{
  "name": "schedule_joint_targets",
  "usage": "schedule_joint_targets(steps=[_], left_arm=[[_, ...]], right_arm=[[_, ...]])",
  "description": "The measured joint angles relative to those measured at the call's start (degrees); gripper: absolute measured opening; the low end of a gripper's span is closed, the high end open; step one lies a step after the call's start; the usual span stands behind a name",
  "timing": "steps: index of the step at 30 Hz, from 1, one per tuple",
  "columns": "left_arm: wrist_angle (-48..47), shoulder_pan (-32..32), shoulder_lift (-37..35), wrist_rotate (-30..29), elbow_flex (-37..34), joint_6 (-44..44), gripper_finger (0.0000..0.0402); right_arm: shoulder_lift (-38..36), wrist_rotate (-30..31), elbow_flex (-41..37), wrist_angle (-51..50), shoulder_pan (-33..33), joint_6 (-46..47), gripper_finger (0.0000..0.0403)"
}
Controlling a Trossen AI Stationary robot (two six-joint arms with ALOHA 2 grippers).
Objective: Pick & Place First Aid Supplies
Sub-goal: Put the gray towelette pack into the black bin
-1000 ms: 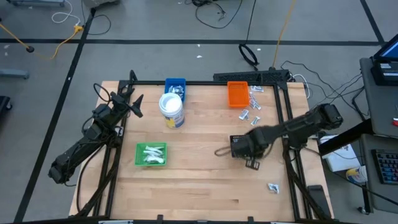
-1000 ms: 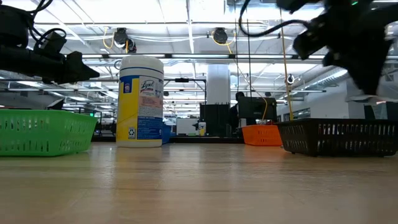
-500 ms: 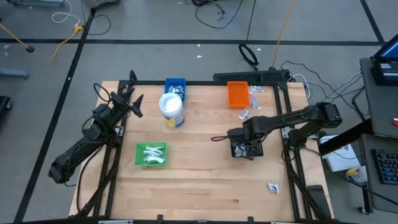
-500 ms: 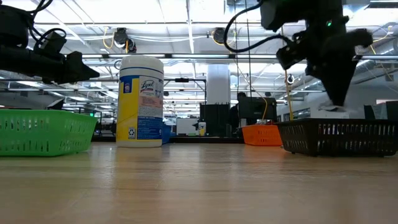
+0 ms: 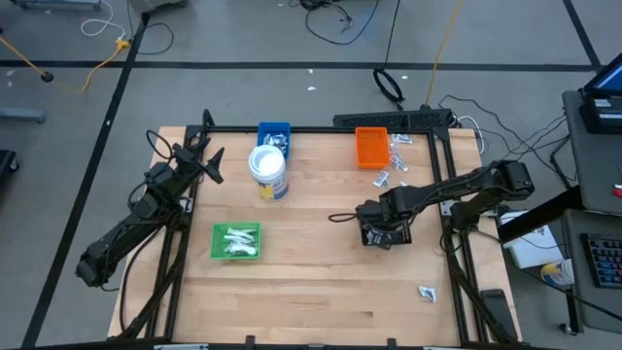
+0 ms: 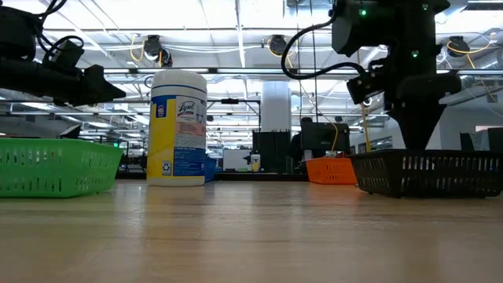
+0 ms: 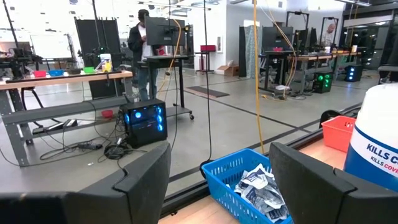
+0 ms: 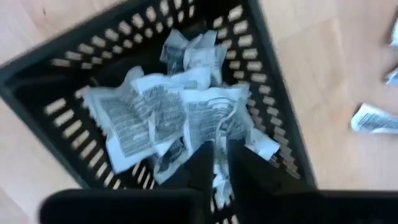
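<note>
I counted four trays: one green [image 5: 236,241], one blue [image 5: 274,131], one orange [image 5: 370,147], one black [image 6: 428,173]. One white tub [image 5: 268,172]. Two arms, each with one pincer.

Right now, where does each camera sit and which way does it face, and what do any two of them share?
High view: above the table, looking straight down; both arms, right hand over the black basket.
Low view: at tabletop height, looking level across; right arm above the black basket.
Left wrist view: on the left arm, facing the blue basket; own fingers show.
Right wrist view: on the right arm, looking down into the black basket of packets.
Shared: high and low both show the white tub.
</note>
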Motion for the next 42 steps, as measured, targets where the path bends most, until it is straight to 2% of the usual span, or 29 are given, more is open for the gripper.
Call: schedule_joint_targets(steps=[8,13,17,26,33,42], left_arm=[[0.02,0.00,-0.01,0.01,0.00,0.00,0.0274],[0.00,-0.01,-0.01,0.00,0.00,0.00,0.0274],[0.00,0.00,0.00,0.00,0.00,0.00,0.0274],[0.00,0.00,0.01,0.02,0.00,0.00,0.0273],[0.01,-0.02,0.01,0.00,0.00,0.00,0.0273],[0.00,-0.01,0.01,0.01,0.00,0.00,0.0274]], right_arm=[[-2.64,-1.79,0.07,-2.04,1.76,2.38,0.0155],[-4.90,-6.55,0.11,-5.59,5.11,7.64,0.0192],[-5.05,-11.67,0.11,-7.58,9.44,16.01,0.0195],[-5.07,-16.77,0.11,-7.21,24.27,34.36,0.0179],[-5.05,-19.29,0.11,-4.45,35.02,45.99,0.0177],[-4.78,-19.64,0.11,0.55,41.93,54.70,0.0172]])
